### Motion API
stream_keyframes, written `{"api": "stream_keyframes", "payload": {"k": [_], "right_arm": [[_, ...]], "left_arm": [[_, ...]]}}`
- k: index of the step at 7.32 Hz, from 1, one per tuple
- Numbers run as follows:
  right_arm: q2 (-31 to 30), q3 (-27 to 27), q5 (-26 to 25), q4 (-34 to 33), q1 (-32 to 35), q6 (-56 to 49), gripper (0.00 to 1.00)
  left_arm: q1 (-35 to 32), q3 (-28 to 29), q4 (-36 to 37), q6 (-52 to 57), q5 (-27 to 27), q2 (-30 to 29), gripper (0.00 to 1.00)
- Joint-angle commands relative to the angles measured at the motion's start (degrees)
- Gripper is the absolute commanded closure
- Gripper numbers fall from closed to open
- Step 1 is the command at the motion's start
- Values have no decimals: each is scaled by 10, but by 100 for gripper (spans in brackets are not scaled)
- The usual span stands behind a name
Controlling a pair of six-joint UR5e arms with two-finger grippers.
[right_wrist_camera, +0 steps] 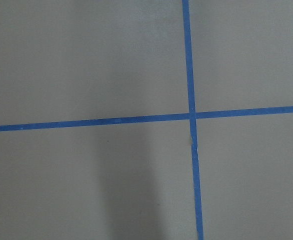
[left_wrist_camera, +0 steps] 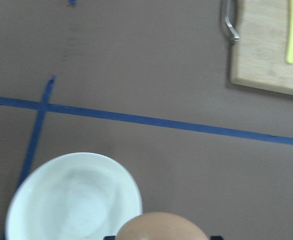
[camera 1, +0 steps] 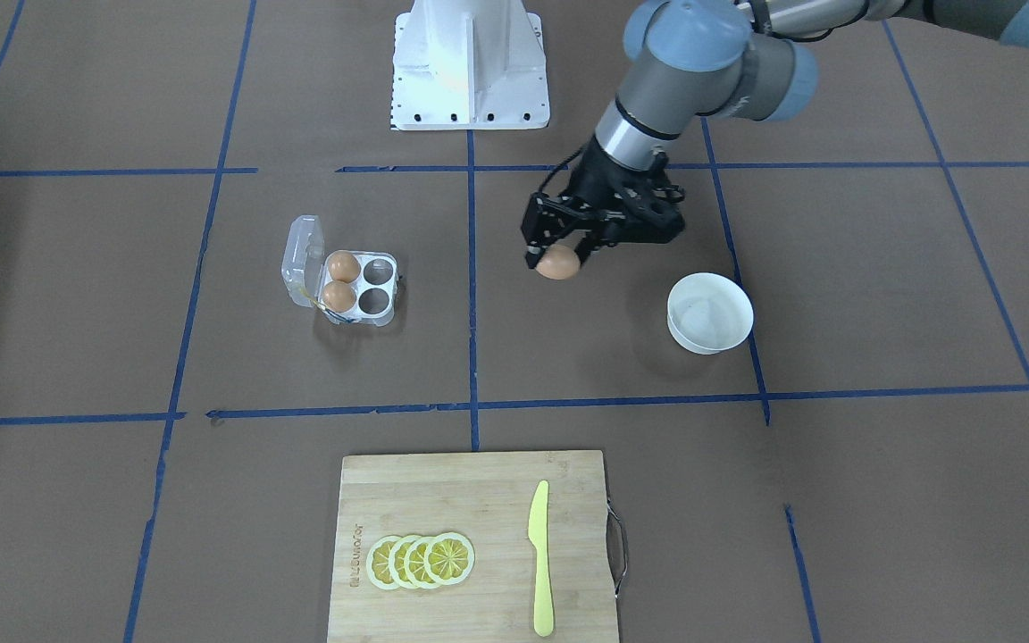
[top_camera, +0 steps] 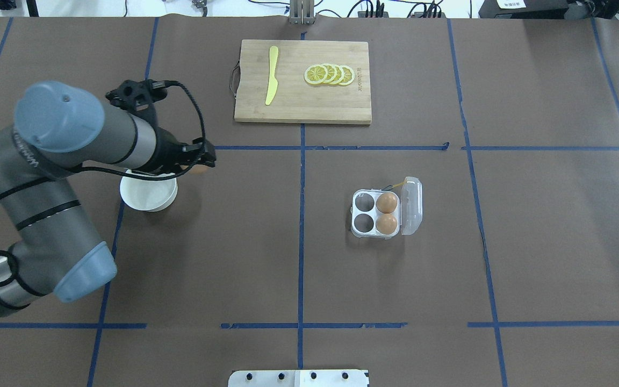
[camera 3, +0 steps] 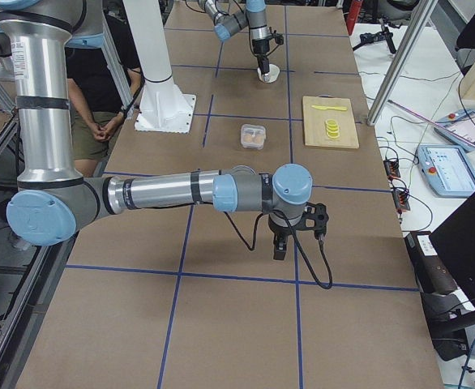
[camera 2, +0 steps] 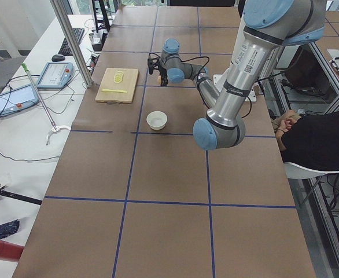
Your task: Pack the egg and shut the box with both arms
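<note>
My left gripper (camera 1: 557,253) is shut on an orange-brown egg (camera 1: 556,264) and holds it above the table, beside the white bowl (camera 1: 709,313). The egg fills the bottom edge of the left wrist view (left_wrist_camera: 161,227). The clear egg box (camera 1: 377,286) stands open to the robot's right, its lid (camera 1: 302,259) tipped back. Two eggs (camera 1: 342,266) fill the cells next to the lid, and the two other cells are empty. My right gripper (camera 3: 279,248) shows only in the exterior right view, high over bare table far from the box. It is open.
A wooden cutting board (camera 1: 470,500) with lemon slices (camera 1: 421,560) and a yellow knife (camera 1: 539,558) lies at the table's far side. The white pedestal base (camera 1: 470,67) stands at the robot's side. Blue tape lines cross the brown table.
</note>
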Motion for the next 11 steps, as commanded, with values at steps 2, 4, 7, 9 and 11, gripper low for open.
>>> {"api": "stream_keyframes", "payload": {"k": [2,4,7,9,11], "right_arm": [[-6,2,1,0,0,0,0],[-7,0,1,0,0,1,0],[-8,0,2,0,0,0,0],[-8,2,2,4,0,0,0],[-10,7,1,25,0,11,0]], "left_arm": [[100,152,-128,-62,77,-125,89],[102,249,-182,-61,109,-175,89],[103,258,-189,-60,110,-175,58],[102,254,-188,-53,111,-174,0],[91,248,-181,-26,108,-173,0]]}}
